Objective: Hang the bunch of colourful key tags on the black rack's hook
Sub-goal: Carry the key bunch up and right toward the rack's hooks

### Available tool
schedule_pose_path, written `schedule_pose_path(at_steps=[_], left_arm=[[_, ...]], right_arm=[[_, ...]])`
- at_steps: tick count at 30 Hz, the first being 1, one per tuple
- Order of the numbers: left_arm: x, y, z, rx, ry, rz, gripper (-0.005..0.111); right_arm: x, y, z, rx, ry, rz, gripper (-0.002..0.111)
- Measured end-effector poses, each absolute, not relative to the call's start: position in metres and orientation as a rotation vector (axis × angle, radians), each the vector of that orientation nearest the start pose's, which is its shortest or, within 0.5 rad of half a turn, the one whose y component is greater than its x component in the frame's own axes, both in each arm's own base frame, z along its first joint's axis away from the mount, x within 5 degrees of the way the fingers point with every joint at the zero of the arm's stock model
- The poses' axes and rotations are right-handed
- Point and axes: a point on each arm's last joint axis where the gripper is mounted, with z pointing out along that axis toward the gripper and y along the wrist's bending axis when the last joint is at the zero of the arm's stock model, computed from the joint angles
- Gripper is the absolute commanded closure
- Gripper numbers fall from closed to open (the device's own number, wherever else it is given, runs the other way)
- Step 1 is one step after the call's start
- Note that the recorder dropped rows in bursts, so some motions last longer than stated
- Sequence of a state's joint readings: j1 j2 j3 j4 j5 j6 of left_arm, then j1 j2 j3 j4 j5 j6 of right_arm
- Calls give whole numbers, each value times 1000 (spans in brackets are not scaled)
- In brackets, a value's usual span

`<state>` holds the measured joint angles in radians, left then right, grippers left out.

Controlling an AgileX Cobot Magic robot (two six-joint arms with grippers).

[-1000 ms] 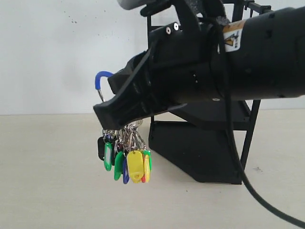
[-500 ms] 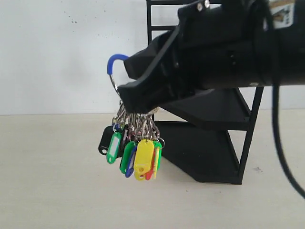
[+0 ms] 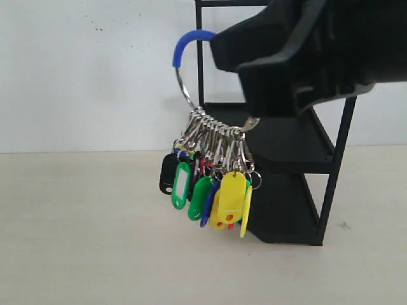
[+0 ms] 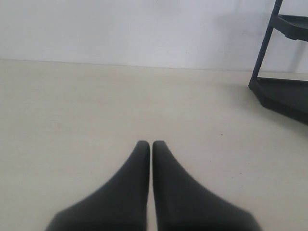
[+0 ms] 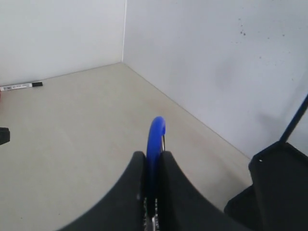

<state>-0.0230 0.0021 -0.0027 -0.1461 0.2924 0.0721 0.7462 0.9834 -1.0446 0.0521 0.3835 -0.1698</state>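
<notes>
White wall, few dark specks; pale beige floor; walls meet at corner.

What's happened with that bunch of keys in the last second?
The right gripper lifted the colourful key tag bunch up and rightward in the exterior view, in front of the black rack. Its fingers stay shut on the blue loop; the rack has not moved.

Exterior low, level, close to right tool; wrist views look ahead, down-tilted; all share black rack

No legible text anywhere; print on marker too small to read.
</notes>
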Motion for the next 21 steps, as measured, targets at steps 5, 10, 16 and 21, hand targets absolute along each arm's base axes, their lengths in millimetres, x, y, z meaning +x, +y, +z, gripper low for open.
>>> schedule_pose_path(at_steps=[5, 10, 16, 21], left_arm=[[54, -5, 188, -9, 1773, -103, 102], [54, -5, 188, -9, 1773, -103, 102], [54, -5, 188, -9, 1773, -103, 102], [54, -5, 188, -9, 1773, -103, 102]], right_arm=[[146, 125, 423, -713, 1676, 368, 109], [140, 105, 428, -641, 1690, 268, 109], [124, 83, 439, -582, 1647, 205, 109], [114, 61, 444, -499, 1648, 125, 109]])
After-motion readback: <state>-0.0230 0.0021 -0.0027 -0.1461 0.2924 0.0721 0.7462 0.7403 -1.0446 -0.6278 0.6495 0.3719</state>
